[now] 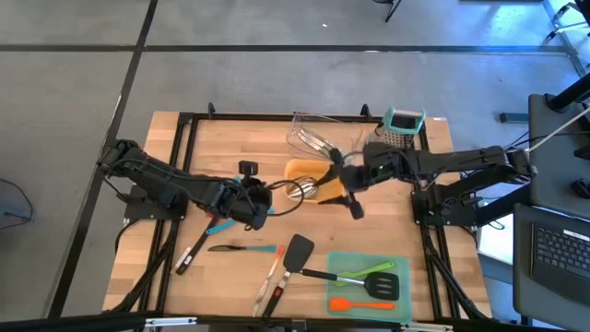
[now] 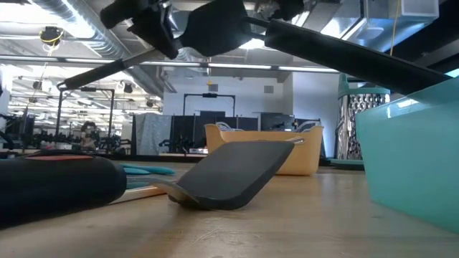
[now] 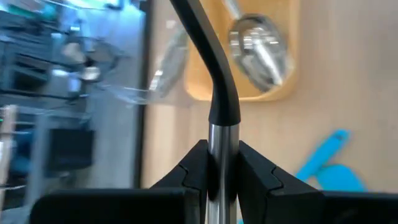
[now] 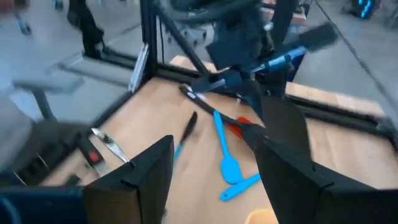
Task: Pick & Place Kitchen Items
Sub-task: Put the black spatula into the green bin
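Observation:
A black spatula with a steel handle (image 3: 222, 134) is up in the air over the middle of the table, with my left gripper (image 1: 261, 208) (image 3: 222, 158) shut on it. Its black neck (image 3: 211, 56) bends away toward the orange tray (image 1: 309, 171). The dark blade (image 4: 283, 124) hangs in front of my right gripper (image 1: 350, 192) (image 4: 214, 180), which is open. The blade is close to one finger (image 4: 292, 171); whether they touch I cannot tell. More kitchen items lie on the wood: blue spatulas (image 4: 227, 155), knives (image 1: 240, 247) and another black spatula (image 1: 300, 253). My left gripper pinches the steel handle (image 3: 222, 146) between its two fingers, just short of where the black neck begins. The spatula sticks out ahead of the fingers, toward the table's right, and is lifted clear of the table.
The orange tray holds a steel scoop (image 1: 302, 190). Behind it stand a clear tray (image 1: 313, 138) and a steel grater with a teal top (image 1: 404, 123). A teal tray (image 1: 367, 297) with green and orange tools sits at the near right. Black frame rails (image 1: 175, 184) run along the table's sides.

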